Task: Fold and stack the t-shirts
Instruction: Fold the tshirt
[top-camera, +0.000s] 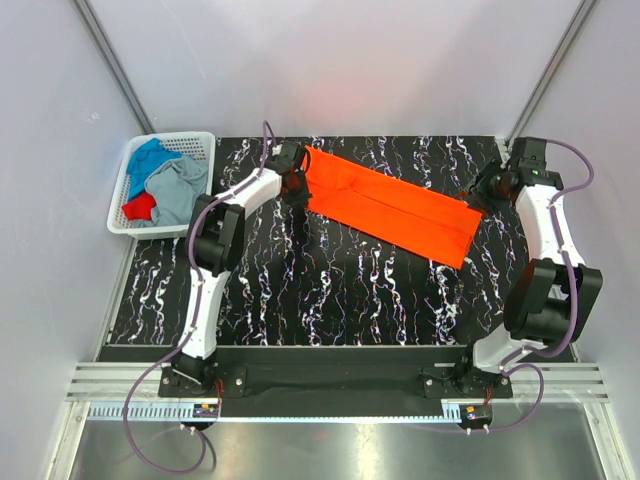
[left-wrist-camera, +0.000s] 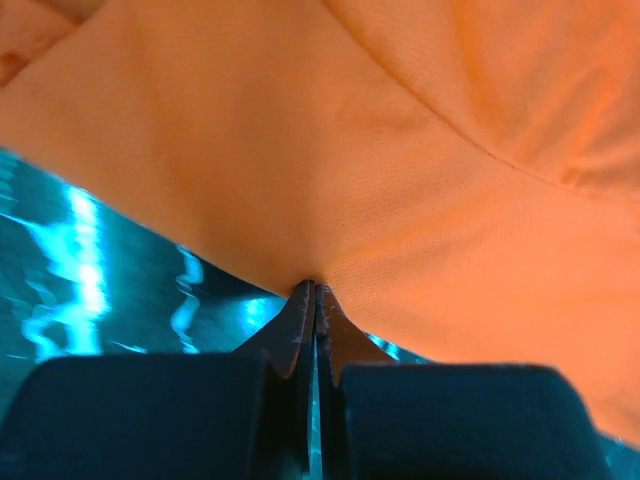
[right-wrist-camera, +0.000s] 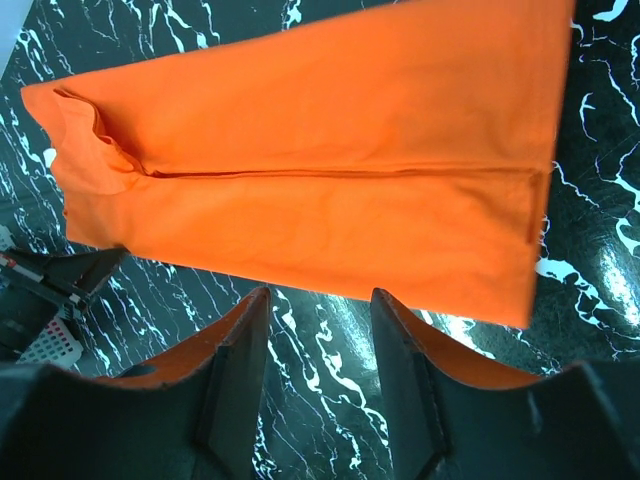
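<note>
The orange t-shirt (top-camera: 392, 208) lay on the black marbled desk (top-camera: 300, 290), folded lengthwise into a long band that ran slantwise from the far left toward the right. In the right wrist view its two folded-in sides met along a seam-like line down the middle. The left jaws were pressed together at the band's left end and pinched the edge of the orange cloth, which puckered at their tips in the left wrist view. The right jaws stood apart, with nothing between them but the bare desk, just beside the band's right end and not touching it. On the desk's far left corner sat a white lattice basket (top-camera: 118, 225) with a blue t-shirt (top-camera: 150, 160), a grey t-shirt (top-camera: 180, 190) and a red t-shirt (top-camera: 140, 207) heaped loosely inside it, well apart from the orange one.
</note>
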